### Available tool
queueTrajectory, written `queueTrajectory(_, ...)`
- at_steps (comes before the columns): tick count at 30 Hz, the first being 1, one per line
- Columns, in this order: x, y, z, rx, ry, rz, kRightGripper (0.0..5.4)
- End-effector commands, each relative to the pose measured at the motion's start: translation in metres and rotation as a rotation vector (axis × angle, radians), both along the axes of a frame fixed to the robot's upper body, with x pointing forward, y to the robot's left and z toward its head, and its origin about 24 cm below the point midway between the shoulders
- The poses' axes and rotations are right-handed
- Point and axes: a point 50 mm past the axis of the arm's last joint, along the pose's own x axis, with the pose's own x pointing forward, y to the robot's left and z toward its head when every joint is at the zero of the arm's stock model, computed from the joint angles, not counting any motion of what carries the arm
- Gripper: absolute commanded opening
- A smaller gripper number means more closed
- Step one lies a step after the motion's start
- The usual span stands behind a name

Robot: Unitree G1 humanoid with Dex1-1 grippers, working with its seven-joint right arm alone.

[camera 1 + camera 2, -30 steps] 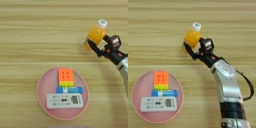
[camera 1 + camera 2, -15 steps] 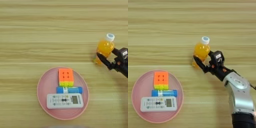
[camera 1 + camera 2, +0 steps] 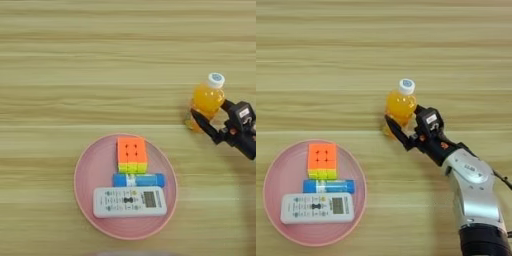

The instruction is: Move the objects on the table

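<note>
Pink and round, a large plate (image 3: 271, 200) lies at the near left of the light wooden table (image 3: 75, 65), and three of the objects rest on it in a close stack from far to near. Farthest is the puzzle cube (image 3: 322, 161), orange on top with a yellow-green band along its near edge. Just below it, touching or nearly so, the blue glue-stick tube (image 3: 329, 186) lies on its side, running left to right. Nearest is the white remote control (image 3: 317, 208), also lying crosswise, its buttons facing up. To the right, well apart from the plate, the orange juice bottle (image 3: 400, 107) with its white cap sits on the bare wood, leaning a little toward the far right. The right gripper (image 3: 405, 125) meets it there: one black finger runs along the bottle's near left flank and the other presses at its right side, so the two fingers stand spread about the bottle's width and close against its body. Behind the gripper, the silver forearm (image 3: 473, 185) runs down toward the near right corner.
</note>
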Motion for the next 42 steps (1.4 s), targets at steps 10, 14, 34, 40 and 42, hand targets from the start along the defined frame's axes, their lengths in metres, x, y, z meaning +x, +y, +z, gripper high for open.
queueTrajectory(10,0.012,0.0,0.024,-0.018,-0.084,0.01,4.89)
queueTrajectory(14,0.013,0.001,0.03,0.004,-0.112,0.008,5.37)
queueTrajectory(34,0.012,0.009,0.099,0.214,-0.421,0.007,5.39)
queueTrajectory(40,-0.001,0.022,0.124,0.242,-0.507,0.095,5.39)
queueTrajectory(42,-0.006,0.028,0.131,0.248,-0.53,0.14,5.39)
